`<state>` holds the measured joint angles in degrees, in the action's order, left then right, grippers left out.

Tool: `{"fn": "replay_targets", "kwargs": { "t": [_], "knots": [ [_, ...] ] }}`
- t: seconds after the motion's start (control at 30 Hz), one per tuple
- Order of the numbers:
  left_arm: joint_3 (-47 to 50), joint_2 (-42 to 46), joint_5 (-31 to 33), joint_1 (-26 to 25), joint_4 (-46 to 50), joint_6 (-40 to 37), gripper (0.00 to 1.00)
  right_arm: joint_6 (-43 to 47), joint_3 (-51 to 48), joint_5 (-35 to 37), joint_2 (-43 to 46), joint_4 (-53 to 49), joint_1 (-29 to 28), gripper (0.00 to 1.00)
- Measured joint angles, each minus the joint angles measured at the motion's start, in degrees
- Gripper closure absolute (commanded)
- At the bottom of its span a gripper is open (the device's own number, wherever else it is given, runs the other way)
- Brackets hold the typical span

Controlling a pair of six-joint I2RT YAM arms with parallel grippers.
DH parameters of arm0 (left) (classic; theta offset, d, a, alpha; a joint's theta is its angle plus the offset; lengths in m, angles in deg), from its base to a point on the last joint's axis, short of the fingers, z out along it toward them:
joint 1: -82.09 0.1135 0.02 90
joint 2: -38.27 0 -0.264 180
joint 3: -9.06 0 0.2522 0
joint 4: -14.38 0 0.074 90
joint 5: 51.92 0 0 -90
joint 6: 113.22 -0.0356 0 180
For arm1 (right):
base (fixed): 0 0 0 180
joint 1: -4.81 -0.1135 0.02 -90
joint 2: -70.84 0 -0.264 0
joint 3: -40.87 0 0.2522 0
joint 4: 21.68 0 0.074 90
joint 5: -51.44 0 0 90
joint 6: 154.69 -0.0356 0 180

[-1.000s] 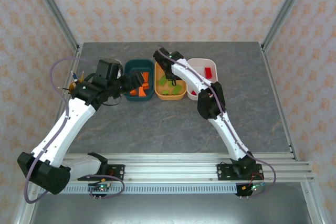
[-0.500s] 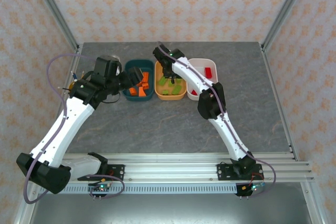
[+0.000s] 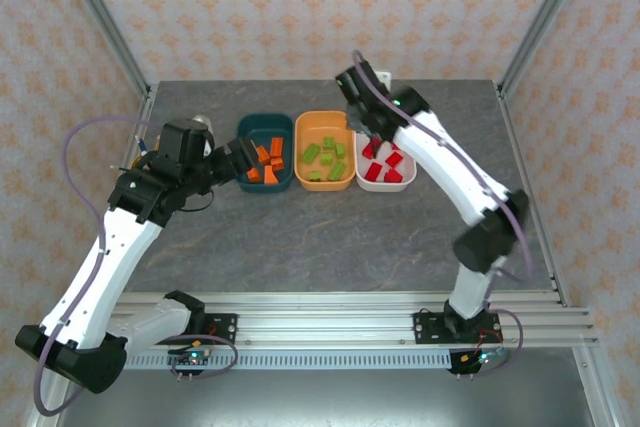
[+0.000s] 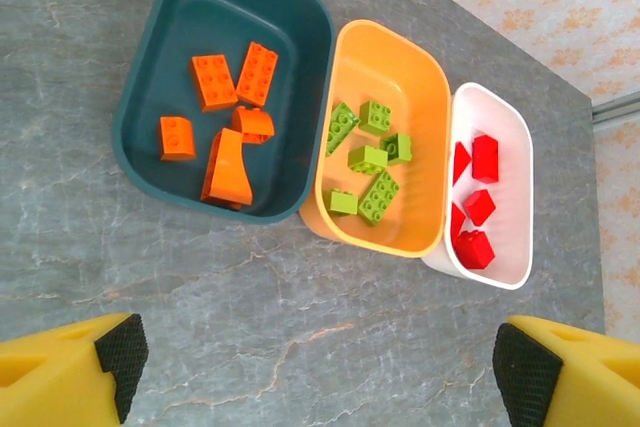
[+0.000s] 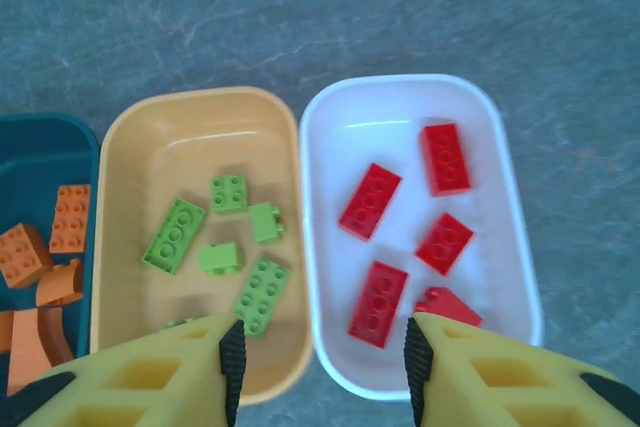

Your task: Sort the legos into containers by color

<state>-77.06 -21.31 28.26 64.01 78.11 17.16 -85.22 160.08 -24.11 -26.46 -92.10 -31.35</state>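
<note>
Three containers stand in a row at the back. The dark teal tub (image 3: pixel 265 130) (image 4: pixel 175 17) holds orange legos (image 4: pixel 215 82). The orange tub (image 3: pixel 325 125) (image 5: pixel 170 127) holds lime green legos (image 5: pixel 175 235). The white tub (image 3: pixel 392 185) (image 5: pixel 400 107) holds red legos (image 5: pixel 445 157). My right gripper (image 3: pixel 366 135) (image 5: pixel 322 372) hovers open and empty above the far rims where the orange and white tubs meet. My left gripper (image 3: pixel 236 159) (image 4: pixel 322 367) is wide open and empty over bare table, just left of and in front of the teal tub.
A yellow cup with pencils (image 3: pixel 143 150) sits behind my left wrist at the table's left edge. Metal frame posts rise at the back corners. The grey table (image 3: pixel 330 237) stretches from the tubs to the rail (image 3: pixel 330 312).
My right arm has risen out of the orange tub and swung right, its jaws parting. The left arm has drawn back to the left, away from the teal tub.
</note>
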Motion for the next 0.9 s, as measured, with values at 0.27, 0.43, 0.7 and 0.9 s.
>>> {"fn": "replay_targets", "kwargs": {
  "t": [0.27, 0.43, 0.7, 0.9],
  "knots": [
    [3.74, 2.36, 0.04, 1.27, 1.31, 0.22, 0.0, -2.71, -34.29, 1.53, 33.62, 3.15, 0.37, 0.0],
    [4.28, 2.43, 0.39, 1.27, 1.29, -0.63, 0.0, -4.57, -41.7, 1.73, 45.92, 1.75, 0.37, 0.0],
    [2.34, 1.44, 13.22, 1.27, 3.3, -5.7, 0.0, -6.58, -40.79, 14.82, 46.77, 0.42, 0.61, 0.0],
    [12.98, 7.02, 27.71, 1.33, -6.27, -12.5, 0.0, -3.39, -51.65, 21.53, 52.7, 12.79, 7.65, 0.0]
  ]
}}
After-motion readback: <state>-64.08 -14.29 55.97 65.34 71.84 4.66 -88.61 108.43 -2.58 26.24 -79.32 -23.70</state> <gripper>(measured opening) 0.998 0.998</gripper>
